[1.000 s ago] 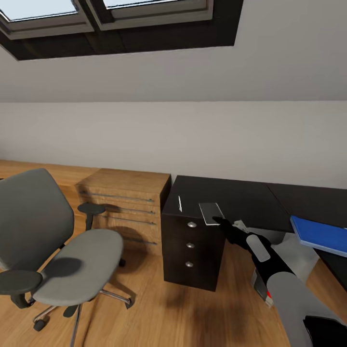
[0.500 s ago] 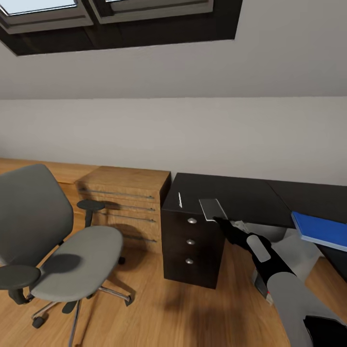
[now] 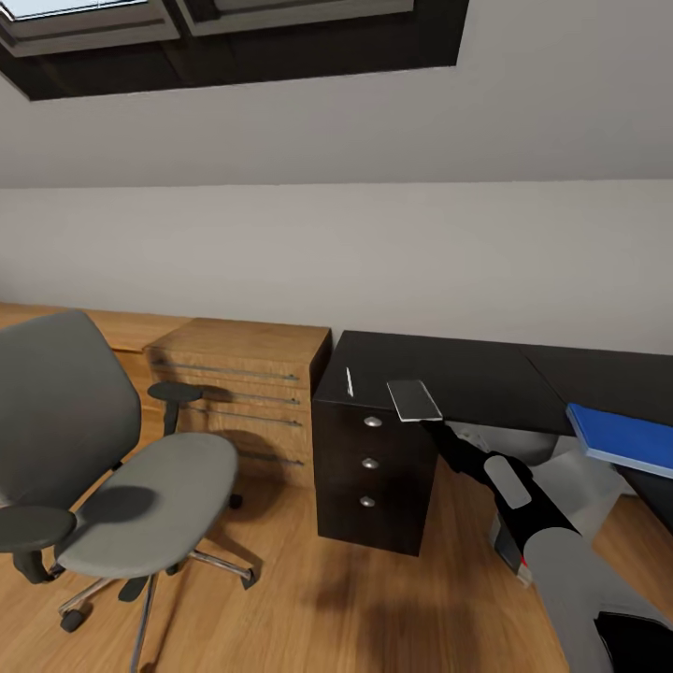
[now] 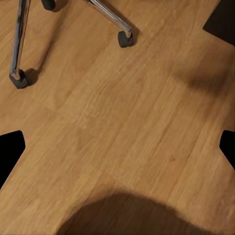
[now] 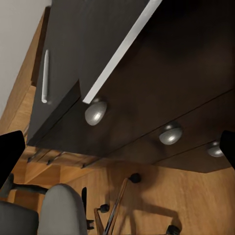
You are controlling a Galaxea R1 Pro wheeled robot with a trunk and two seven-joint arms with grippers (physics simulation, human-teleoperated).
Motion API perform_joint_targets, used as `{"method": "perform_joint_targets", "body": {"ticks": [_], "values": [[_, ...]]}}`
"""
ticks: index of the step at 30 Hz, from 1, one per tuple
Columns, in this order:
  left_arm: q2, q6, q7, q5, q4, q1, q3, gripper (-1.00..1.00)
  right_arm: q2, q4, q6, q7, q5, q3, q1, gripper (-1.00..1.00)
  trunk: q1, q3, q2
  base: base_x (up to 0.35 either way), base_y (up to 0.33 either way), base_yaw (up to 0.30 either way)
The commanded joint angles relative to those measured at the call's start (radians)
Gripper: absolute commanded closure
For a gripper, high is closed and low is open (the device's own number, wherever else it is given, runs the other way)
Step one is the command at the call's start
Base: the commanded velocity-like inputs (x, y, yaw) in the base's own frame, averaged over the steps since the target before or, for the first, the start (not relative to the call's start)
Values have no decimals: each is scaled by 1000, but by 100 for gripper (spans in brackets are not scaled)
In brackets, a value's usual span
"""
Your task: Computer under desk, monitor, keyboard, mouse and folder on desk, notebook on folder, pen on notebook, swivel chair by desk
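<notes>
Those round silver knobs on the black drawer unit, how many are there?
3, in a column down the front of the drawer unit: top knob, middle knob, bottom knob. None seems hidden.

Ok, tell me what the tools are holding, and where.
Nothing, apparently: right tool open, at the notebook's near edge; left tool open over floor.

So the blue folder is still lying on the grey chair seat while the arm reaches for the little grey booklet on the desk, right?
Not quite. The swivel chair seat is bare in the head view; the blue folder lies on the black desk, far right. The rest holds: the right gripper is at the light-grey notebook on the desk's edge.
</notes>
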Motion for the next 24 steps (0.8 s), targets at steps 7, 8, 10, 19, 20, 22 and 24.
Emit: {"method": "perform_joint_targets", "body": {"ticks": [7,8,10,19,20,22,24], "values": [[1,3,10,5,-2,0,-3,-100,-2,0,-5,1,-1,-6,-1,-100,19,-16,-35,0,0,0],[0,3,10,5,-2,0,-3,-100,-2,0,-5,1,-1,-7,-1,-100,23,-20,-42,0,0,0],[1,3,10,5,-1,0,-4,-100,-2,0,-6,1,-1,-10,-1,-100,31,-26,-56,0,0,0],[0,3,9,5,-1,0,-5,-100,-2,0,-7,1,0,-16,-1,-100,54,-45,-98,0,0,0],[1,3,8,5,-1,0,-4,-100,-2,1,-7,1,0,-16,-1,-100,54,-45,-98,0,0,0],[1,3,6,5,0,0,-4,-100,-2,0,-7,1,0,-17,-1,-100,54,-45,-98,0,0,0],[2,3,5,5,2,0,-2,-100,-1,0,-7,1,0,-17,-1,-100,54,-45,-98,0,0,0]]}}
